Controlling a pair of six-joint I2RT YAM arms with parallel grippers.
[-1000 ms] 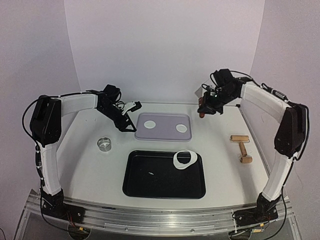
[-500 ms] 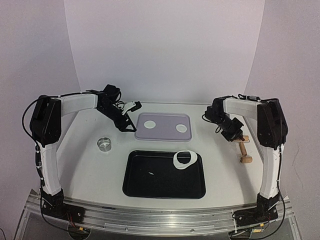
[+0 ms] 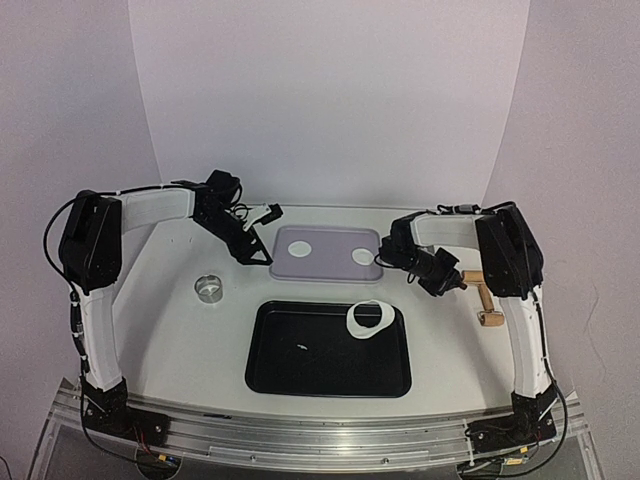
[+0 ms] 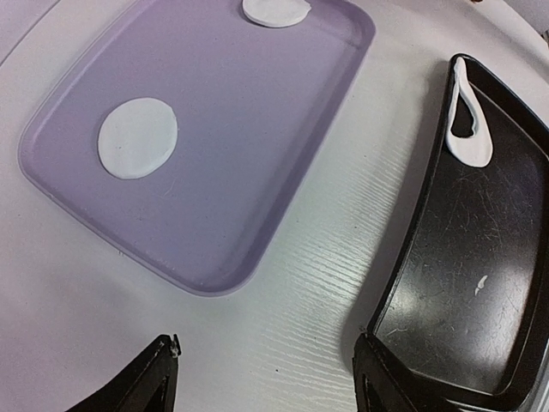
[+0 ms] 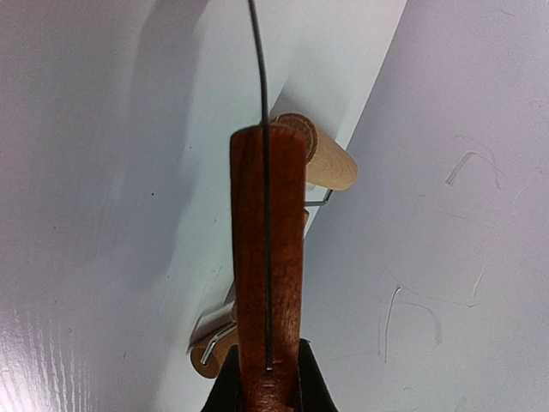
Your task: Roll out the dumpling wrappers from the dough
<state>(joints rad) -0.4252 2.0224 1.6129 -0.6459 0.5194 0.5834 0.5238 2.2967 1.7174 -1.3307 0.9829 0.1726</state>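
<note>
Two dumpling wrappers (image 3: 300, 249) (image 3: 363, 257), thin white discs, lie on the lilac tray (image 3: 330, 270); the left wrist view shows them too (image 4: 137, 138) (image 4: 275, 10). The leftover dough (image 3: 368, 318), a white ring with a hole, rests against the black tray's (image 3: 300, 370) back right corner. My left gripper (image 3: 266, 236) hangs open over bare table left of the lilac tray (image 4: 257, 103), nothing between its fingers (image 4: 266, 356). My right gripper (image 3: 450, 283) is low beside the wooden roller (image 3: 485, 295), shut on the reddish-brown wooden handle (image 5: 266, 257) of a scraper, its flat blade seen edge-on.
A small steel ring (image 3: 209, 289) stands on the table left of the black tray (image 4: 506, 283). The dough ring (image 4: 470, 120) lies at that tray's edge. The roller's ends (image 5: 330, 159) (image 5: 210, 348) show behind the held handle. White walls close in the back and sides.
My right arm has swung down from high at the back right to low on the table, beside the roller, still holding the handle. The left arm has not moved.
</note>
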